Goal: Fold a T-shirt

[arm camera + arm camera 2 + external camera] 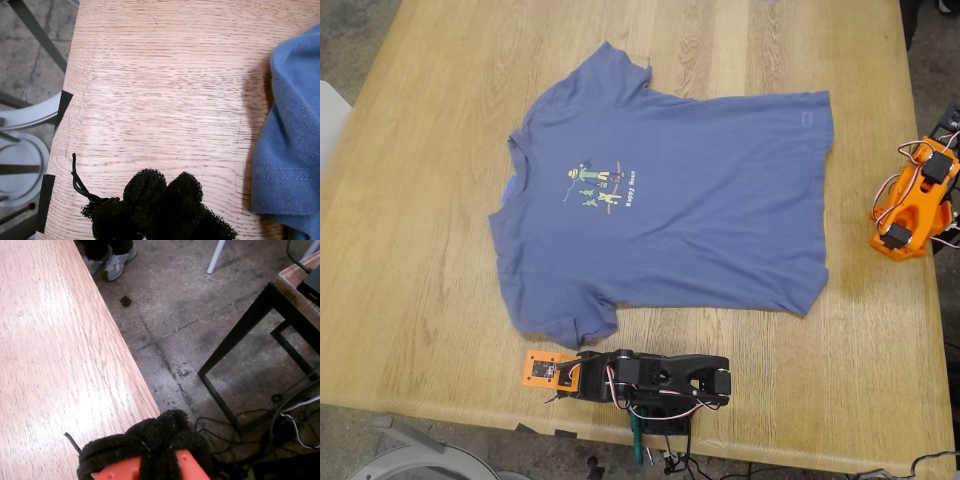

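We are viewing the T-shirt (690, 200) lying flat and unfolded across the centre of the desk (440, 250); no fold has been made, so we are judging the whole task as still ahead. The slate-blue cotton is lying mostly smooth, with its near sleeve (292, 150) rumpled and showing a stitched hem. The chest print (598, 185) is facing up. The desk is pale oak with a fine straight grain.

Our first claw (162, 200) is resting at 6 o'clock of the shirt, its black padded tips pressed together, gripping nothing. Our second claw (150, 447) is sitting at the 3 o'clock edge; its fuzzy tips appear closed, also empty.
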Robot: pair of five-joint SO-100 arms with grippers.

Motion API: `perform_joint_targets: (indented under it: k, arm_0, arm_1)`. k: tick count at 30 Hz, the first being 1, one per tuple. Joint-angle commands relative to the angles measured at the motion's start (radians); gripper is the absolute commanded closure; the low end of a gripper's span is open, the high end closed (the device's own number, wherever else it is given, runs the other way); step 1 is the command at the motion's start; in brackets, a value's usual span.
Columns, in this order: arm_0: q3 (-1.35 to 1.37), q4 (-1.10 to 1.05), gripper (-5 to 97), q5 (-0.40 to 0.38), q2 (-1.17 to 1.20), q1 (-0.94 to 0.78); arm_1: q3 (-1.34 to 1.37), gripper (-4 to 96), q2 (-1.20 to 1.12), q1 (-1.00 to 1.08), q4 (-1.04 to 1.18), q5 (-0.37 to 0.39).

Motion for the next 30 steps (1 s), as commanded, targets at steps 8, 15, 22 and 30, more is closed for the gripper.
perform_joint_targets:
  k: [8,15,22,30]
  arm_0:
    - [-0.032,-0.021,92,0.002,0.115,-0.005]
    - [-0.032,-0.052,92,0.025,0.115,0.005]
    - [-0.032,-0.071,92,0.034,0.115,0.006]
    - [-0.032,-0.078,92,0.038,0.115,0.008]
  arm_1:
    - [0.015,91.2,0.006,0.103,-0.002,0.000]
    - [0.015,91.2,0.006,0.101,-0.002,-0.002]
    - [0.017,91.2,0.006,0.109,0.000,-0.002]
    - [0.018,91.2,0.006,0.109,-0.003,-0.002]
